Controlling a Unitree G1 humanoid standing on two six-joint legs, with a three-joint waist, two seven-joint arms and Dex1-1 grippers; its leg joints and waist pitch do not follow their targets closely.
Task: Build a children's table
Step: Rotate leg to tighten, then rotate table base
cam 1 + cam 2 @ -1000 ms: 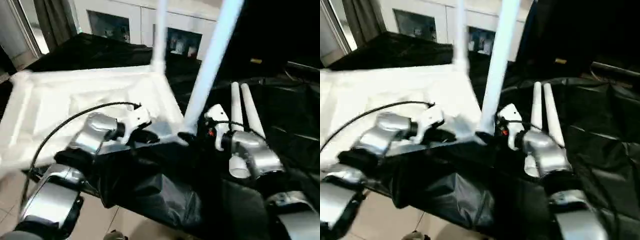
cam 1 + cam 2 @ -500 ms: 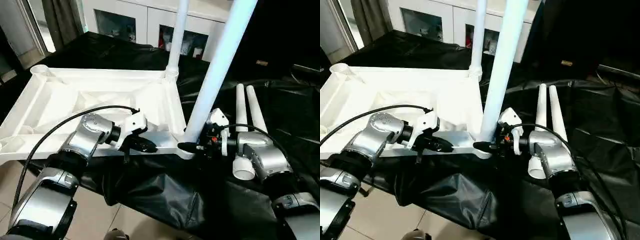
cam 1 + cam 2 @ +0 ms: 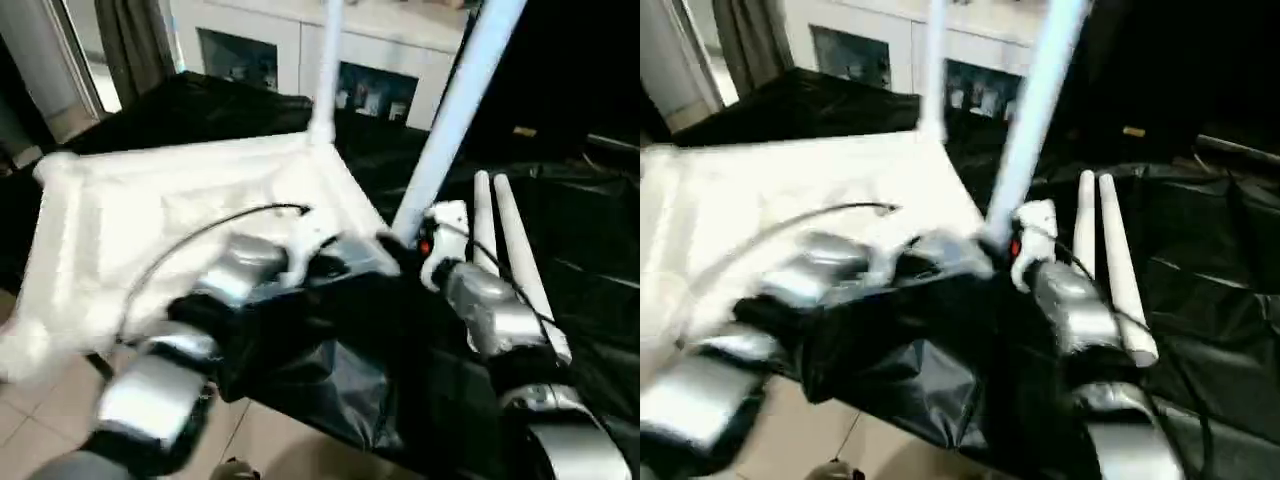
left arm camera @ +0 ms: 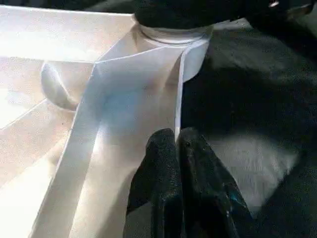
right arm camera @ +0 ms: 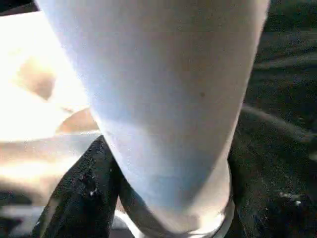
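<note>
The white tabletop lies upside down on the black-draped work surface, its ribbed underside facing up, filling the left half of the head views. Two legs already stand in its corner sockets: the far leg at about 2 o'clock from the top's middle, and the near leg at its 3 o'clock corner, leaning toward the upper right. Two spare legs lie side by side on the cloth, at 3 o'clock from the near leg.

The right gripper is clamped around the base of the near leg just above its socket; in the right wrist view a black finger presses against one side of the tube, while the other finger is visible on the tube's other side. The left gripper pinches the thin upright rim wall of the tabletop between its closed fingers, a little short of the socket corner.

Both head views are smeared by motion, so the grippers there are hard to make out. The legs' upper ends are cut off by the frame.

Compared with half a second ago the whole scene has shifted and blurred, which reads as camera movement; both grips look unchanged. A white cabinet stands behind.
</note>
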